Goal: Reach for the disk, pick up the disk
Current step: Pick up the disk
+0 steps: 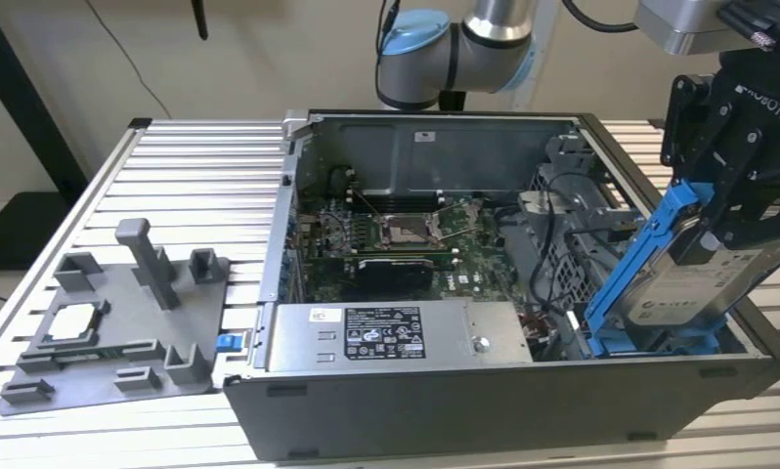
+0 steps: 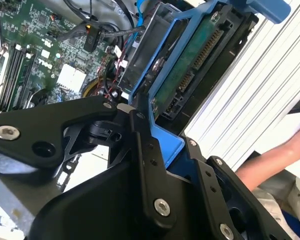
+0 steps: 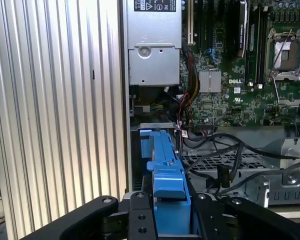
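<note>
1. Pick-up step in hand, reach judged complete: end effector (image 1: 726,230) clamped on the disk (image 1: 687,283), fingers (image 3: 140,215) pressing the blue side rails from both flanks in the first wrist view.
2. Disk tilted steeply, upper end raised toward 1 o'clock, lower end down inside the computer case (image 1: 495,410) at its 4 o'clock corner in the exterior view, just beside the grey power supply (image 1: 397,337).
3. Connector edge and green board of the disk (image 2: 190,65) visible in the second wrist view.
4. Case resting on the slatted tabletop (image 1: 182,166); grey fixture (image 1: 116,332) close beside it at 9 o'clock.
5. Next move calls for a clean lift along the tilt, clear of the loose cables (image 3: 225,150) and case wall.
</note>
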Robot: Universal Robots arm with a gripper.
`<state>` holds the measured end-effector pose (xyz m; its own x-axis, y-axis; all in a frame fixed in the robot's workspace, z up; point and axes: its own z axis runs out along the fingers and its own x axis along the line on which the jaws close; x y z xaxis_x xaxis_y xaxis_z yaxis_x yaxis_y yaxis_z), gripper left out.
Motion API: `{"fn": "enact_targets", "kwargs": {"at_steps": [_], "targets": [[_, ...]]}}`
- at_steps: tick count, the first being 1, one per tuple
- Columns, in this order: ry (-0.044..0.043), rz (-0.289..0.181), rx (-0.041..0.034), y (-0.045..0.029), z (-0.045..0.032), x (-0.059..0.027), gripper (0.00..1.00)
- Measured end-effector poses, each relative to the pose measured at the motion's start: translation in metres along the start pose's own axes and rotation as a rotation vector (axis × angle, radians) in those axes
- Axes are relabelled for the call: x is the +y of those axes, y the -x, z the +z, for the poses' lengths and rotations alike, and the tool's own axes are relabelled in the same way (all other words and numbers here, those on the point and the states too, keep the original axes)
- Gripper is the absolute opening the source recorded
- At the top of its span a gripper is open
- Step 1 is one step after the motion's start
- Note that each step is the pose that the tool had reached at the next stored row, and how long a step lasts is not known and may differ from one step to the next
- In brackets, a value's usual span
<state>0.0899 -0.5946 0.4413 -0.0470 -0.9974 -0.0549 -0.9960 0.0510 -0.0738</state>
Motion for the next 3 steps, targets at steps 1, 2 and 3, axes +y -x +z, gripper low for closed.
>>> {"fn": "enact_targets", "kwargs": {"at_steps": [1,2,3], "targets": [[0.0,0.0,0.0,0.0,0.0,0.0,0.0],[0.0,0.0,0.0,0.0,0.0,0.0,0.0],[0.0,0.0,0.0,0.0,0.0,0.0,0.0]]}}
